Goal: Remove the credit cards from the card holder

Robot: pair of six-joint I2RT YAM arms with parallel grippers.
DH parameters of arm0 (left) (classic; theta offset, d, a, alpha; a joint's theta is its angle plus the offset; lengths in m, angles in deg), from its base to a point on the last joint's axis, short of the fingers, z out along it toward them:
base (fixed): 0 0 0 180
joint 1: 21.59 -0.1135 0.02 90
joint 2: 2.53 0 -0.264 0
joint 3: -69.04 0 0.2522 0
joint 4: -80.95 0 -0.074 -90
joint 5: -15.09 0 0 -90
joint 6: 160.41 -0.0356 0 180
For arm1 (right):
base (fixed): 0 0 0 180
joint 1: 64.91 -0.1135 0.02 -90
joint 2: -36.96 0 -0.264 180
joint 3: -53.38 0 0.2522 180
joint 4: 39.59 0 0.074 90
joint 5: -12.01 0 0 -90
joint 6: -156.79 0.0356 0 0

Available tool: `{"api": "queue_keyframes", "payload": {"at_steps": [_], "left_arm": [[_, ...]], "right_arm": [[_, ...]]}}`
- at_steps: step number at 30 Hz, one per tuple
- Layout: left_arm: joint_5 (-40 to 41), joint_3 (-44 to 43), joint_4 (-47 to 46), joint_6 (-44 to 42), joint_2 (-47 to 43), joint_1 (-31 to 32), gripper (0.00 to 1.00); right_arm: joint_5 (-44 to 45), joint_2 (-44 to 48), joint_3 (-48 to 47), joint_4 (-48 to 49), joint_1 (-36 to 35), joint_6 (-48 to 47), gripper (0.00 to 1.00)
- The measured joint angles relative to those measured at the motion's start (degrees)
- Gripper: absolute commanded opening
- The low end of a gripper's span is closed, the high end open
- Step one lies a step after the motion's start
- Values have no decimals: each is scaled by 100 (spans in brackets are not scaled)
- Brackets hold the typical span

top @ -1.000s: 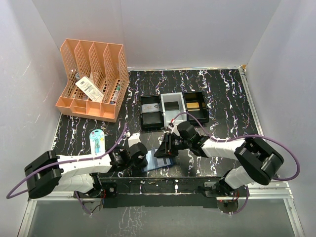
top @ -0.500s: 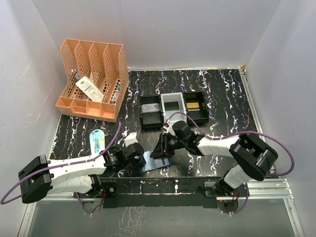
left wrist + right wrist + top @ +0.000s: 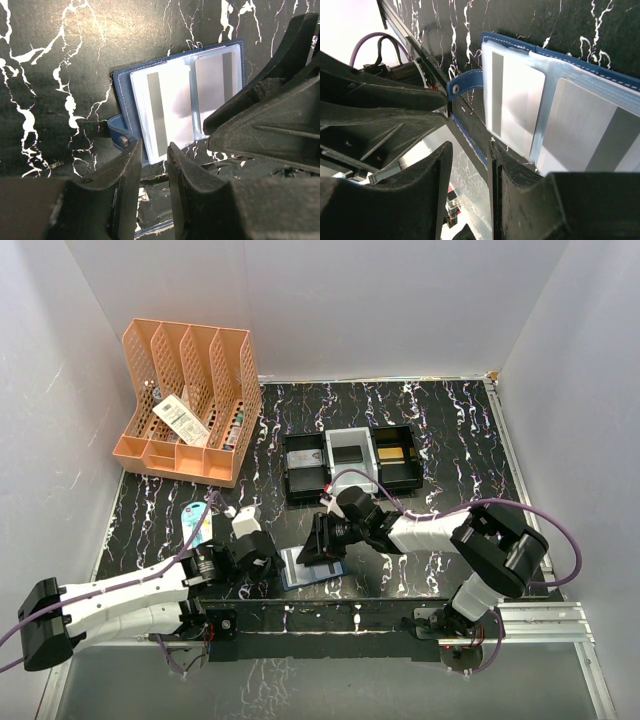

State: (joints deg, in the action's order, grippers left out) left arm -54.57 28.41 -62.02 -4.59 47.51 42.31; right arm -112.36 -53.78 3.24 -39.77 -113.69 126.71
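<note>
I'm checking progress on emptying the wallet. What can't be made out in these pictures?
- Top view: navy-blue bifold card holder partly covered by the right gripper; its striped grey cards too small to count.
- Left wrist view: holder's right end behind the right gripper.
- Right wrist view: holder's right part cut by the frame edge.

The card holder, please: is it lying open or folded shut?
Open: the card holder lies spread flat, both inner faces up, a credit card showing in each, its strap unfastened.
</note>
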Motion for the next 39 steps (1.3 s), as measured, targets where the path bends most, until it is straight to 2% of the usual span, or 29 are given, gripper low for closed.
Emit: {"api": "queue_keyframes", "payload": {"at_steps": [7,15,23,39], "left_arm": [[37,0,195,42,-457,0,30],[-529,0,-841,-400,-162,4,31],[-715,0,-1104,-339,608,4,25],[-577,369,-1040,-15,1104,4,13]], "right_arm": [[575,68,-192,-590,-13,-310,31],[1064,256,-177,-911,-13,-442,27],[1029,107,-173,-903,-13,-455,27],[892,-339,-260,-870,-26,-566,25]]}}
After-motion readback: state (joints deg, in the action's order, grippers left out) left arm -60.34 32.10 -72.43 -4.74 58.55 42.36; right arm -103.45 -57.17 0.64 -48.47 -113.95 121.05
